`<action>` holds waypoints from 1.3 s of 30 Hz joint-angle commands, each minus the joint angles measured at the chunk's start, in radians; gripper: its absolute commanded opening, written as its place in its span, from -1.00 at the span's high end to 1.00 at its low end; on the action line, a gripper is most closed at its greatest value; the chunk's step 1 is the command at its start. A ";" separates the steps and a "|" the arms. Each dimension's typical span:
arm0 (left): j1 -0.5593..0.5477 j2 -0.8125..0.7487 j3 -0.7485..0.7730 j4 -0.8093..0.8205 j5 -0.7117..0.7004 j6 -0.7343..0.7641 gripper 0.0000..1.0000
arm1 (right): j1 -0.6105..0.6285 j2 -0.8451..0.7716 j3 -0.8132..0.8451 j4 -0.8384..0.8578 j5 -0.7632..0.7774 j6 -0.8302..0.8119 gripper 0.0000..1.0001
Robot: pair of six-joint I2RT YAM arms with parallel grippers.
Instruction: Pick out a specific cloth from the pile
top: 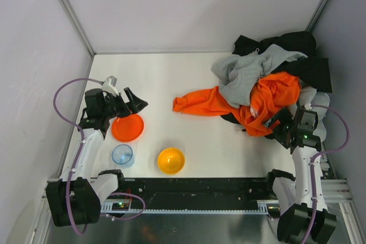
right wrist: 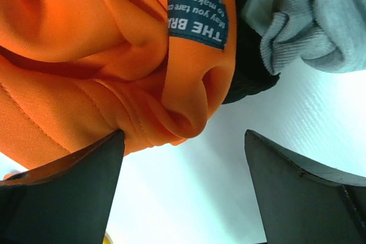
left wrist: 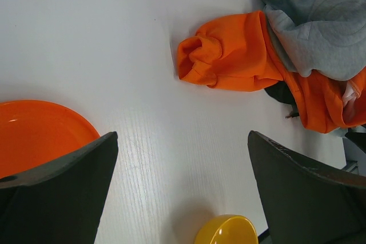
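Observation:
The pile [top: 269, 78] lies at the back right: a grey garment [top: 246, 75] over a bright orange garment [top: 269, 98], with black fabric [top: 303, 55] behind. A small bit of black fabric [top: 229, 119] peeks from under the orange garment; it also shows in the left wrist view [left wrist: 281, 91] and the right wrist view [right wrist: 246, 78]. I cannot tell whether it is the cloth. My right gripper [top: 280, 127] is open and empty at the pile's near edge, its jaws just below an orange fold [right wrist: 183, 107]. My left gripper [top: 137, 102] is open and empty beside the orange plate [top: 127, 128].
An orange sleeve [top: 194, 104] stretches left from the pile onto the white table [top: 166, 78]. A blue bowl [top: 122, 155] and a yellow bowl [top: 171, 160] stand near the front. Walls close in the back and both sides. A blue label [right wrist: 197, 10] is sewn on the orange garment.

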 commanded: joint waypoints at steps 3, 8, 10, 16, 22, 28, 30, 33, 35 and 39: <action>0.010 0.001 0.036 0.010 0.031 -0.012 -0.99 | -0.007 0.032 -0.029 0.094 -0.094 -0.005 -0.70; 0.010 0.001 0.037 0.010 0.032 -0.013 -0.99 | -0.007 0.051 -0.057 0.152 -0.141 0.000 -0.32; 0.010 0.002 0.038 0.010 0.033 -0.012 -0.99 | -0.007 0.061 -0.063 0.164 -0.144 0.001 -0.22; 0.010 0.002 0.037 0.009 0.032 -0.012 -0.99 | -0.005 0.088 -0.064 0.202 -0.162 0.007 0.23; 0.010 0.001 0.037 0.010 0.033 -0.012 -0.99 | 0.010 0.107 -0.063 0.252 -0.192 0.012 0.68; 0.010 0.001 0.037 0.010 0.033 -0.012 -0.99 | 0.046 0.104 -0.054 0.284 -0.203 0.024 0.99; 0.010 0.002 0.038 0.010 0.033 -0.012 -0.99 | 0.062 0.094 -0.049 0.285 -0.197 0.027 1.00; 0.010 0.004 0.038 0.009 0.034 -0.012 -0.99 | 0.091 0.077 -0.036 0.304 -0.186 0.037 1.00; 0.009 0.005 0.037 0.009 0.036 -0.012 -0.99 | 0.112 0.082 -0.014 0.308 -0.178 0.041 0.99; 0.010 0.003 0.037 0.010 0.034 -0.012 -0.99 | 0.153 0.104 0.037 0.271 -0.134 0.020 0.64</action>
